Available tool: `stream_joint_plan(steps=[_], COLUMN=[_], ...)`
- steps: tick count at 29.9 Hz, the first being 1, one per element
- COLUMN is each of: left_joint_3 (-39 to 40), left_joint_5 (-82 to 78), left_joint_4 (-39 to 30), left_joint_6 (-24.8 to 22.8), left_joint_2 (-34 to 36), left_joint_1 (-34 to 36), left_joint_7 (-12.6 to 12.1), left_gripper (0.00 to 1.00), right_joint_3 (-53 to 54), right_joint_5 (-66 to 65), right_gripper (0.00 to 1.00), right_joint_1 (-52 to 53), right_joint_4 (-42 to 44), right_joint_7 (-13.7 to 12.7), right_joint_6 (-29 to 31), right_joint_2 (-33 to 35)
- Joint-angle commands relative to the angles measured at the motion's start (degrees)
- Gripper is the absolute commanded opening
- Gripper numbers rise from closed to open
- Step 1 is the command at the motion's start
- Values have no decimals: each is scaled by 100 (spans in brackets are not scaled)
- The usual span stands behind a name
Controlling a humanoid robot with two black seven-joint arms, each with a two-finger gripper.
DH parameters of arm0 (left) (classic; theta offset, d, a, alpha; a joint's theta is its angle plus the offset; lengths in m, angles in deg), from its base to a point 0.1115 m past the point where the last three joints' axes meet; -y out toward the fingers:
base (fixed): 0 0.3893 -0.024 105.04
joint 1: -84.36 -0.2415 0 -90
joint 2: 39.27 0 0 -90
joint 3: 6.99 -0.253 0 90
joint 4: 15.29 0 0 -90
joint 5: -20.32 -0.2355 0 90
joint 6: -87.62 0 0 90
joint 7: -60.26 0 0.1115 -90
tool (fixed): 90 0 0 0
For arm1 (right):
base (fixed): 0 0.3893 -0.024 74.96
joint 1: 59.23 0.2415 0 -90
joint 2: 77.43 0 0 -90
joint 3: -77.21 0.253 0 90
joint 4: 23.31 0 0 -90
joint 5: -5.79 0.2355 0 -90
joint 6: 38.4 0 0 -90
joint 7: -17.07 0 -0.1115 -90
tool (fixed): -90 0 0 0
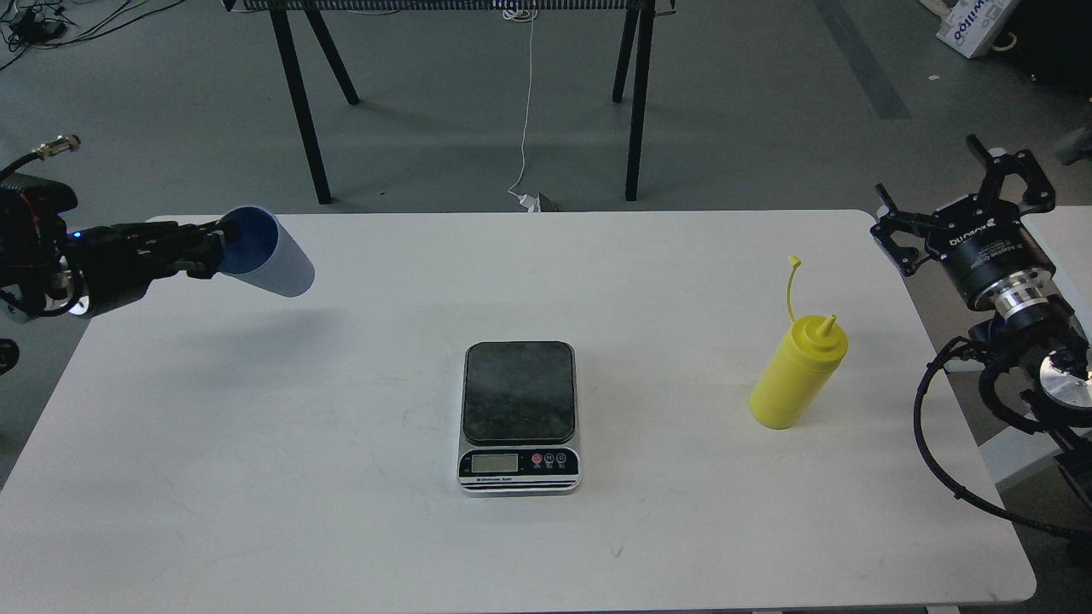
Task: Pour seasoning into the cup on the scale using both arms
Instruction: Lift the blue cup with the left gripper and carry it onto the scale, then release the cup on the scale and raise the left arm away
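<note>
My left gripper [223, 241] is shut on the rim of the light-blue cup [273, 263] and holds it in the air above the table's left side, tilted with its mouth toward the arm. The scale [519, 415] lies flat at the table's middle with nothing on its dark platform. The yellow seasoning bottle [798, 373] stands upright on the right, its cap strap sticking up. My right gripper [964, 192] is open and empty beyond the table's right edge, to the right of and behind the bottle.
The white table [341, 512] spans the view. Black trestle legs [303, 102] and a white cable [525, 128] are on the floor behind it. A second white surface [1054, 230] lies at the far right by my right arm.
</note>
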Motion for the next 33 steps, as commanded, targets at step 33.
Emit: stream_joint_plan(steps=[33], left_joint_3=[-759], left_joint_5=[-1645], left_joint_4=[-366], left_joint_6=[-1287], left_joint_2=[-2720], left_joint_1=[761], left_joint_7=[-797], left_gripper=[23], right_joint_3=[305], right_joint_5=[-8], right_gripper=[100], right_joint_1=[-559], right_joint_4=[-130], right_joint_7=[13], right_joint_6=[0], right_joint_2=[248])
